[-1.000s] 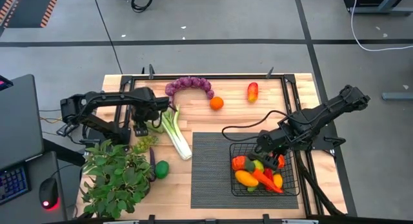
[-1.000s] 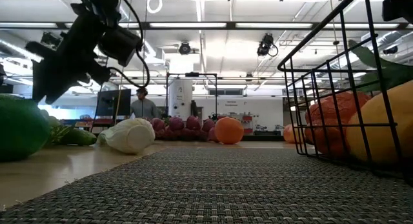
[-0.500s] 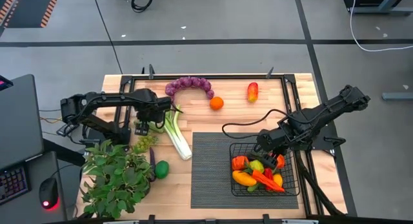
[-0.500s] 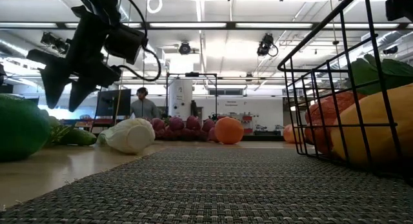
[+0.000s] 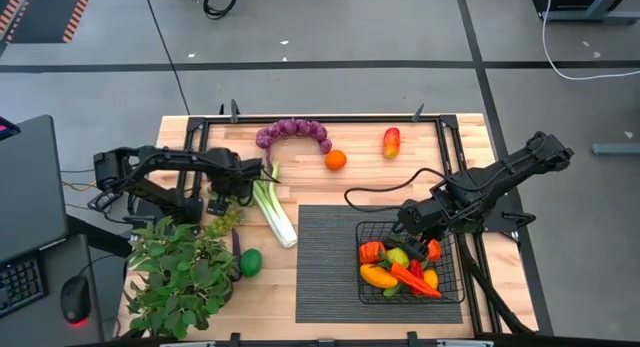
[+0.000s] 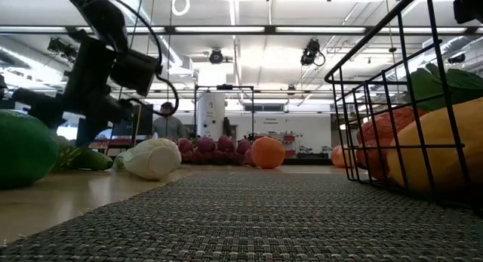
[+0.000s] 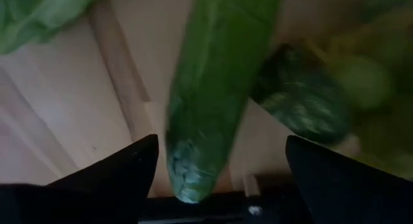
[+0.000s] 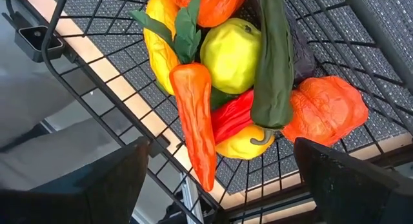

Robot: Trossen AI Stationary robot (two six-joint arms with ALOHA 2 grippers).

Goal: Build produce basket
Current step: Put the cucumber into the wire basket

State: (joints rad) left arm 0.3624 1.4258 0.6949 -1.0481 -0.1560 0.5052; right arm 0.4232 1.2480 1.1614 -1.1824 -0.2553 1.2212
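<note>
Overhead look at a wooden surface (image 5: 330, 187), clock directions taken from its centre with 12 at the far edge.

Nearest, at 8 o'clock: leafy potted plant (image 5: 180, 277) at the front left corner, with a round green fruit (image 5: 250, 261) just beside it on bare wood.

At 4 o'clock: black wire basket (image 5: 455, 277), upright on the right end of a dark ribbed mat (image 5: 325, 257). Piled inside: carrot (image 8: 197, 114), yellow-green apple (image 8: 232, 53), long dark green vegetable (image 8: 271, 62), orange pepper (image 8: 322, 111), yellow pepper (image 8: 161, 37) and red pepper (image 8: 232, 117). Right jaws above the produce in the basket, spread wide, gripping nothing, clear of the pile.

Near the centre, toward 9 o'clock: leek (image 5: 272, 207) lying flat, white end just left of the mat's left edge, green end pointing to 11 o'clock.

At 9 to 10 o'clock: left jaws low over the wood, just left of the leek's green top. Spread wide around the tip of a cucumber (image 7: 213, 88), with a gap on each side and nothing gripped. Mottled dark green vegetable (image 7: 300, 108) lying against the cucumber; cannot tell what kind.

Farther back, at 12 o'clock: orange (image 5: 336, 159), alone on the wood. Behind it, toward 11 o'clock, purple grapes (image 5: 292, 133) in an arch along the far edge. At 1 o'clock, well apart from the orange, a small red and yellow fruit (image 5: 391, 141).
</note>
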